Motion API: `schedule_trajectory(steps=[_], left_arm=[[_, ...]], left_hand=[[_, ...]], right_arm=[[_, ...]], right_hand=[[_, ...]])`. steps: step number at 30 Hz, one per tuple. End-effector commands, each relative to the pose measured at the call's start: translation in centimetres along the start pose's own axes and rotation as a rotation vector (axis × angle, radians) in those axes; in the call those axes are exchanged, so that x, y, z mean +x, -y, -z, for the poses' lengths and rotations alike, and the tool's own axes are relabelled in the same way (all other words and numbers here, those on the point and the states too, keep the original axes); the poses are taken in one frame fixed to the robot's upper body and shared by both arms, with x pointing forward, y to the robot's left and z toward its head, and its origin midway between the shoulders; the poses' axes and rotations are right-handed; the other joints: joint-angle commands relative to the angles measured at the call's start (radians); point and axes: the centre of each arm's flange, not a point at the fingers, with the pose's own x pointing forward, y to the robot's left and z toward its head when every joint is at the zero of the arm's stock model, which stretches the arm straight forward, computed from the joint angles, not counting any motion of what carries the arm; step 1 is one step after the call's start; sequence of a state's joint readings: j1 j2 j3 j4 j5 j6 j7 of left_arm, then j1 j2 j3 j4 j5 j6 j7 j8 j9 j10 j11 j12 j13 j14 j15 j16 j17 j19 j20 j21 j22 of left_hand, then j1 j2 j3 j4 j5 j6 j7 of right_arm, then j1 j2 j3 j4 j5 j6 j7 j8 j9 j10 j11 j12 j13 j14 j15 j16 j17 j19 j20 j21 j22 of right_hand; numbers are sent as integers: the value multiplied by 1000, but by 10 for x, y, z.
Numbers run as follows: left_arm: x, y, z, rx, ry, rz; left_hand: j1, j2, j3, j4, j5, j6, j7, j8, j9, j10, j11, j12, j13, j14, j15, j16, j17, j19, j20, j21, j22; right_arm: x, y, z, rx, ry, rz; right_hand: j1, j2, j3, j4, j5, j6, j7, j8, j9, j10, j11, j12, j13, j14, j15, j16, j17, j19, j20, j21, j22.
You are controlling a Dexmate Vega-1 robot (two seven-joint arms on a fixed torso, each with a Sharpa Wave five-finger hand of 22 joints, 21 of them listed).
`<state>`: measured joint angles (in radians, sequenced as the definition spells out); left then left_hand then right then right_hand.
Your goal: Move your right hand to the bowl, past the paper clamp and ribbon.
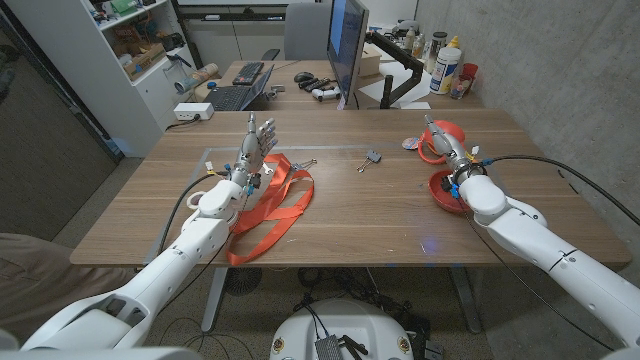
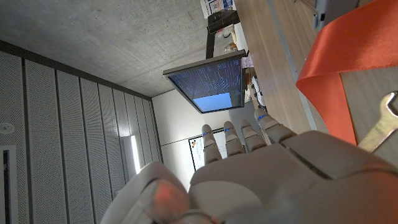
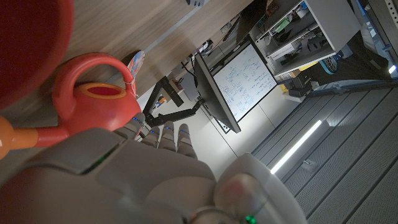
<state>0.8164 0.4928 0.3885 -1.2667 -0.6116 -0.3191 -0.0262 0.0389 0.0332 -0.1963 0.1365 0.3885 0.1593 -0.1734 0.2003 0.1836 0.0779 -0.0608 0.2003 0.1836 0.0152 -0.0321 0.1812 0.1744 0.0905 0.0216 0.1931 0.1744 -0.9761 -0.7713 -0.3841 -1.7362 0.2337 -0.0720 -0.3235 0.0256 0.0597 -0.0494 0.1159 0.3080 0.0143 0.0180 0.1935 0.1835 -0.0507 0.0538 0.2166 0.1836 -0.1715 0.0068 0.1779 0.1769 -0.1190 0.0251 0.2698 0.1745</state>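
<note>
A red bowl (image 1: 440, 192) sits near the table's right side, and my right wrist passes over it. My right hand (image 1: 447, 150) stands just beyond the bowl, against a red watering can (image 1: 441, 133), fingers straight and holding nothing. In the right wrist view the bowl (image 3: 25, 43) and the watering can (image 3: 93, 93) lie close ahead of that hand (image 3: 155, 174). The small paper clamp (image 1: 371, 158) lies mid-table, to the left of the right hand. An orange ribbon (image 1: 277, 198) loops across the left part. My left hand (image 1: 255, 140) stands upright and open at the ribbon's far end.
A silver wrench (image 2: 380, 124) lies by the ribbon (image 2: 354, 56) next to my left hand (image 2: 261, 168). A small round disc (image 1: 411, 143) lies left of the watering can. Behind the table stands a second desk with a monitor (image 1: 347, 45), keyboard (image 1: 232, 96) and bottles (image 1: 447, 65).
</note>
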Motion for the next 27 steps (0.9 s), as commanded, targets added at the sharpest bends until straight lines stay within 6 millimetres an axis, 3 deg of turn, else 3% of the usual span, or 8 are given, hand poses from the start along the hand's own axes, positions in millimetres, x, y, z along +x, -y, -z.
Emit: schedule_trajectory(steps=[1,27], left_arm=[[-3,1,4,31,-14,7],[-3,0,-2,35,3,10]], left_hand=[[11,-1,-8,-2,5,11,-3,3,5,11,-1,4,3,3,-60,7,3,3,0,3,4],[13,2,-12,-2,6,21,-9,5,5,12,-1,3,3,0,-60,5,3,2,-1,2,4]], right_arm=[[-9,-2,-4,-68,-19,15],[-19,1,-11,-216,-68,27]], right_hand=[[10,-1,-3,0,5,2,0,-1,2,1,1,-3,2,-27,-8,2,2,-9,6,-5,2],[14,2,-5,-4,8,-35,-8,-12,2,1,-2,-3,2,-24,-9,5,2,-10,9,-17,2]])
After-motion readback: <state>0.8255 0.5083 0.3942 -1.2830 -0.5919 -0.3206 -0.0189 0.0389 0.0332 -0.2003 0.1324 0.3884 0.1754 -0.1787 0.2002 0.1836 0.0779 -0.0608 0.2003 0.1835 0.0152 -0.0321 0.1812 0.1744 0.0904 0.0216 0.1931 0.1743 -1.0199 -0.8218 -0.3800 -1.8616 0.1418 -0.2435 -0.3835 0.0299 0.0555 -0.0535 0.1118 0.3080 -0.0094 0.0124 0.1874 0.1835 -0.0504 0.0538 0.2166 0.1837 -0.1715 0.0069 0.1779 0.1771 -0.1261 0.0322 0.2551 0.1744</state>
